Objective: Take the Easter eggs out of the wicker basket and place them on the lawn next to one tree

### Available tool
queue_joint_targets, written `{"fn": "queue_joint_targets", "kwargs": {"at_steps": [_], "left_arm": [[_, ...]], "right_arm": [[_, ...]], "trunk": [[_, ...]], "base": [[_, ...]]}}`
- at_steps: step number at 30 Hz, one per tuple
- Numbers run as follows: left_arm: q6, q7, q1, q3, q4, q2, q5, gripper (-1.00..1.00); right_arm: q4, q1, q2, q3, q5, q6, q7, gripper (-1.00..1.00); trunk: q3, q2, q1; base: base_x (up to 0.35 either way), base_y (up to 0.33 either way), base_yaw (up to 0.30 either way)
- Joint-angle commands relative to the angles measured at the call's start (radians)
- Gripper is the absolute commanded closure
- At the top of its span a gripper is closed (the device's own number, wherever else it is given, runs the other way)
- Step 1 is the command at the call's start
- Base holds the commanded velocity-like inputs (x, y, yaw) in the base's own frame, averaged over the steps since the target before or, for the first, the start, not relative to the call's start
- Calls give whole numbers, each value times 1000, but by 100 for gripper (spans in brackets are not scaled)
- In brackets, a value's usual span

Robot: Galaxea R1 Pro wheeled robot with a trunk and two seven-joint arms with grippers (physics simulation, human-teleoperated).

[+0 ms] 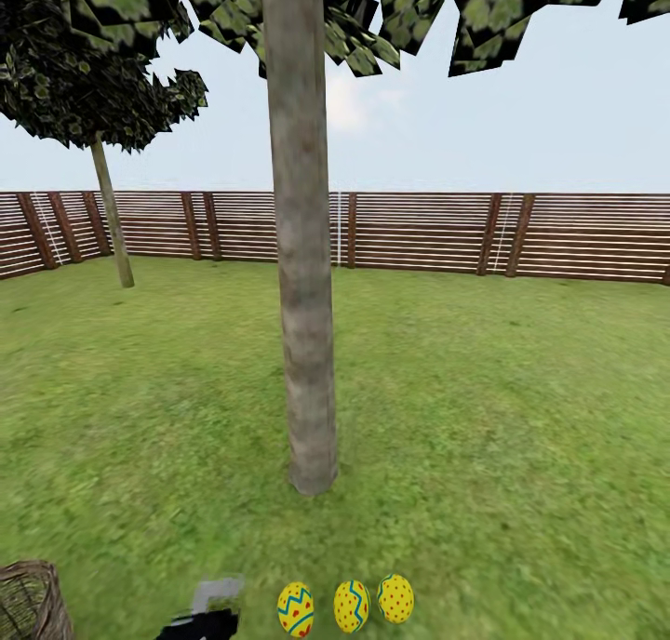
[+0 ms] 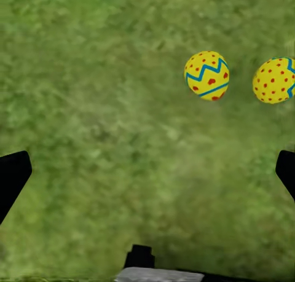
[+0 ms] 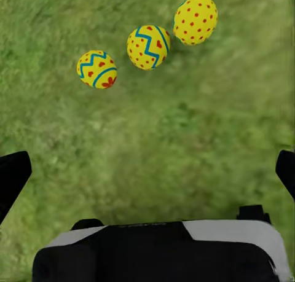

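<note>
**Three eggs down by the trunk: the risk now is knocking them**

Nearest the robot, the left gripper (image 2: 147,171) hangs over bare lawn (image 2: 92,110) with its fingers (image 2: 12,174) spread wide and nothing between them. The right gripper (image 3: 147,171) is likewise empty, fingers (image 3: 12,174) spread, looking down on grass. The basket (image 1: 33,603) sits at the near left, just its rim in the head view; I cannot tell whether anything lies inside.

Just ahead, the three eggs rest on the grass in a short row, apart from one another: a zigzag egg (image 1: 295,609), a striped and dotted egg (image 1: 352,606) and a dotted egg (image 1: 395,598). Beyond them, near but not touching, stands the tree (image 1: 302,342), with the fence (image 1: 419,233) far behind.

By my judgement the placing looks done. What could spoil it:
- A low arm swinging away could clip an egg; they are round and would roll off.
- The base turning or driving forward could run over the row.
- Reaching again to tidy them risks nudging one further from the trunk.
</note>
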Motion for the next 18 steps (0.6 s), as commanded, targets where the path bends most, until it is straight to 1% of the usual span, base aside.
{"fn": "queue_joint_targets", "kwargs": {"at_steps": [1, 4, 6, 7, 11, 12, 17, 18], "left_arm": [[-17, 6, 33, -9, -3, 6, 6, -100], [-45, 5, 81, -10, -2, 11, 6, -100], [-60, 5, 112, -11, -1, 15, 6, -100], [-73, 5, 145, -11, -1, 20, 6, -100], [-94, 5, 200, -11, 1, 32, 7, -100], [-100, 5, 223, -11, 7, 36, 7, -100], [-115, 5, 279, -10, 23, 41, 7, -100], [-121, 5, 301, -10, 27, 43, 8, -100]], "right_arm": [[38, 0, -1, -4, -9, 0, -4, -100], [87, 0, -2, -4, -8, -9, -31, -100], [116, 0, -2, -2, -8, -15, -58, -100], [144, 0, -1, 2, -7, -27, -91, -100], [194, 0, 0, 7, -6, -44, -159, -100], [211, 0, 1, 7, -6, -48, -186, -100], [238, 0, 2, 1, -6, -53, -224, -100], [246, 0, 2, -1, -7, -54, -231, -100]], "trunk": [[3, 6, -3], [12, 27, -15], [12, 27, -15], [12, 27, -15], [12, 27, -15], [12, 27, -15], [12, 27, -15], [12, 27, -15]], "base": [[0, 0, 0], [0, 0, 0], [0, 0, 0], [0, 0, 0], [0, 0, 0], [0, 0, 0], [0, 0, 0], [0, 0, 0]]}}
